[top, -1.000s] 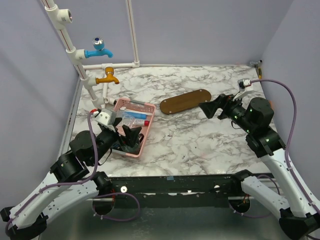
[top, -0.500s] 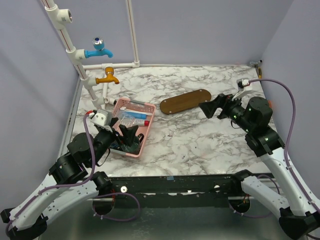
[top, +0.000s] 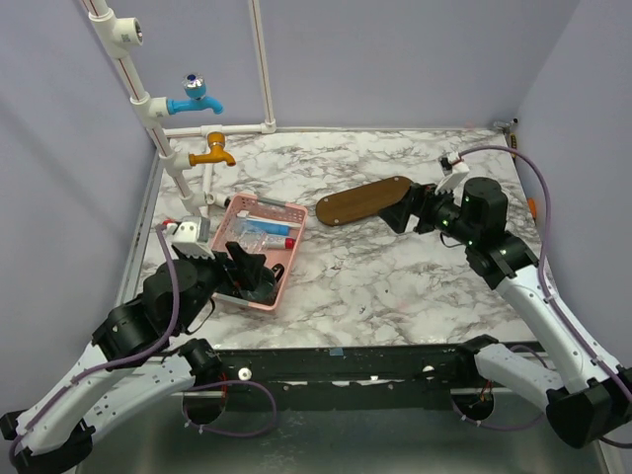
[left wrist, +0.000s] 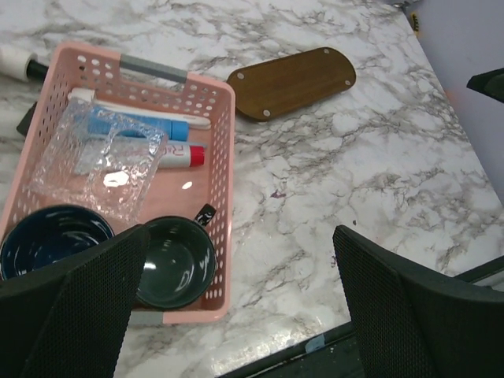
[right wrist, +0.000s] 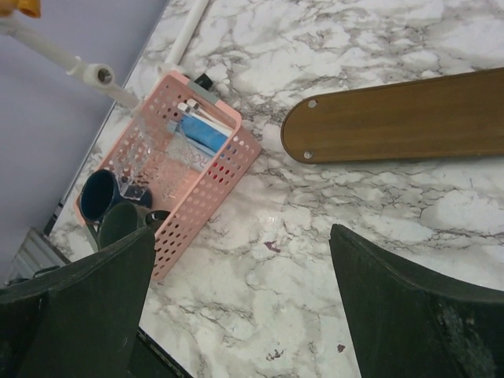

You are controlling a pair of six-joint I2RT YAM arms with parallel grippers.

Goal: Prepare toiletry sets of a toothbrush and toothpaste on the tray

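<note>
Both the left fingers (left wrist: 71, 315) and right fingers (right wrist: 394, 315) are spread wide, holding nothing. The toothpaste (left wrist: 179, 155) sits in the pink basket (left wrist: 228, 169), half tucked under a clear dish (left wrist: 102, 161), and the tray (left wrist: 291, 81) is bare. Bet a grab snags that dish, or the soft tube squirts free.

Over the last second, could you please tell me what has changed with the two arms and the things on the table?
The right gripper moved left toward the right end of the tray, open and empty. The left gripper drew back slightly leftward over the near end of the pink basket, also open. Nothing was grasped or released. The tray, basket and toothpaste stayed put.
</note>
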